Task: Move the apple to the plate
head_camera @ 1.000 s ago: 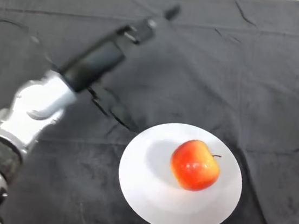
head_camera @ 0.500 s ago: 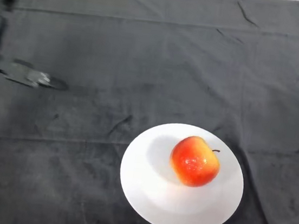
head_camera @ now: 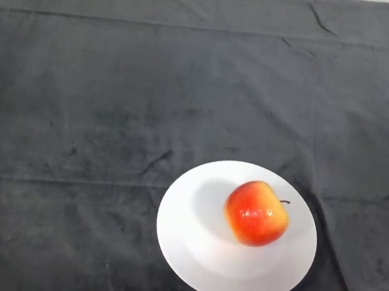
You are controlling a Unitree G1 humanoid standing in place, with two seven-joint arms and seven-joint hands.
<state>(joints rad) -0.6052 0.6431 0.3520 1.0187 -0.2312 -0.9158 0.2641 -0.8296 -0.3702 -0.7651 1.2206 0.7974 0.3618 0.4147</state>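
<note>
Apple rests on the white plate, slightly right of its middle

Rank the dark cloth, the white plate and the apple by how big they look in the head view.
1. Dark cloth, filling nearly the whole view.
2. White plate.
3. Apple, resting on the plate.

- Apple: red, shading to orange-yellow, with a glossy highlight.
- Plate: plain white.
- Table cloth: dark charcoal grey, unpatterned.
</note>
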